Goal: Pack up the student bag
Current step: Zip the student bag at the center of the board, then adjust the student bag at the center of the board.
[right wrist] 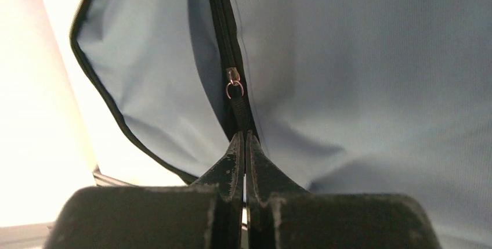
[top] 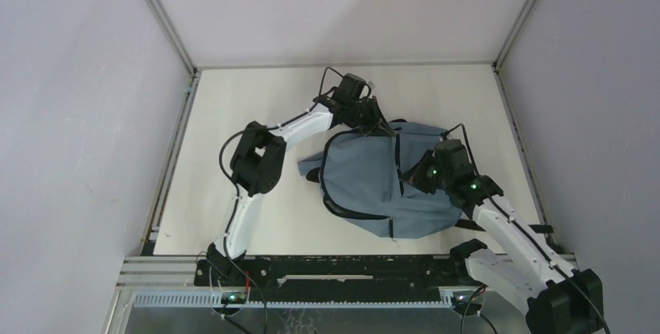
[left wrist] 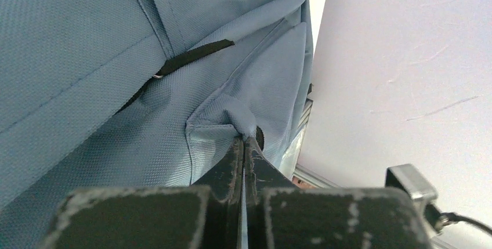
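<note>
The student bag [top: 366, 186] is lying on the pale counter [top: 226, 100], its dusty-blue fabric rumpled and a black zip line [top: 399, 164] running across it. The left tool [top: 383, 127] is reaching in at the bag's far edge. In the left wrist view its fingers are pressing together with no gap, pinching a small raised fold of the bag's blue cloth at their tips [left wrist: 244, 140]. A black strap [left wrist: 197, 55] is lying across the bag just beyond that fold. The right tool [top: 411, 180] is sitting over the bag's right side, on the zip line. Its fingers are likewise squeezing fully together [right wrist: 244, 137], gripping the black pull tab [right wrist: 240, 112] that is hanging from the metal zip slider [right wrist: 232, 76], whose little ring is showing just beyond the fingertips.
</note>
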